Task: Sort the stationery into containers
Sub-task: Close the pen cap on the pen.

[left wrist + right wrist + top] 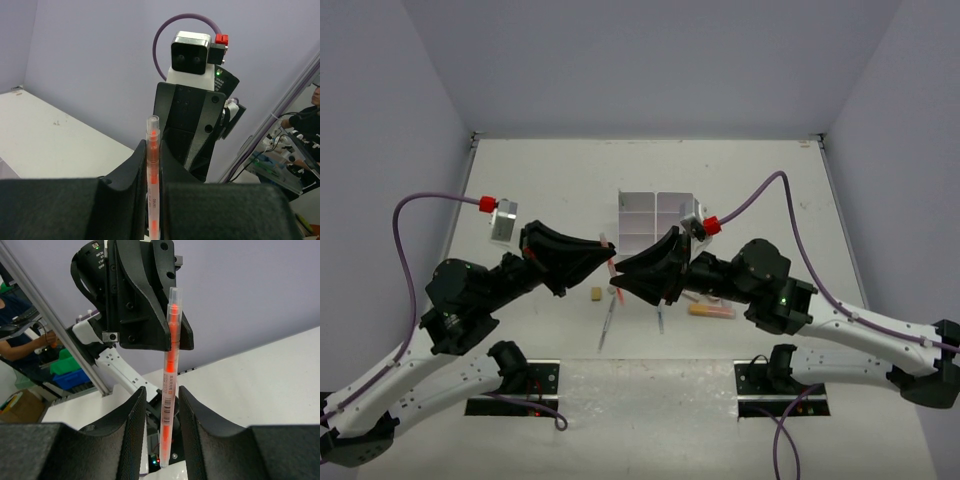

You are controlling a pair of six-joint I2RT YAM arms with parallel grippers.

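Observation:
My two grippers meet tip to tip above the table in front of the white divided container [655, 215]. The left gripper [153, 148] is shut on a clear-bodied orange pen [152, 135], which stands upright between its fingers. The same orange pen [170, 365] passes between the fingers of my right gripper [161, 392], which is open with a gap on each side of the pen. From above, the left gripper [608, 260] and right gripper [619, 276] overlap around the orange pen [611, 267].
On the table under the grippers lie a tan eraser [596, 293], a thin grey pen [607, 323], another thin pen [660, 319] and an orange marker [712, 311] by the right arm. Grey walls enclose the table on three sides.

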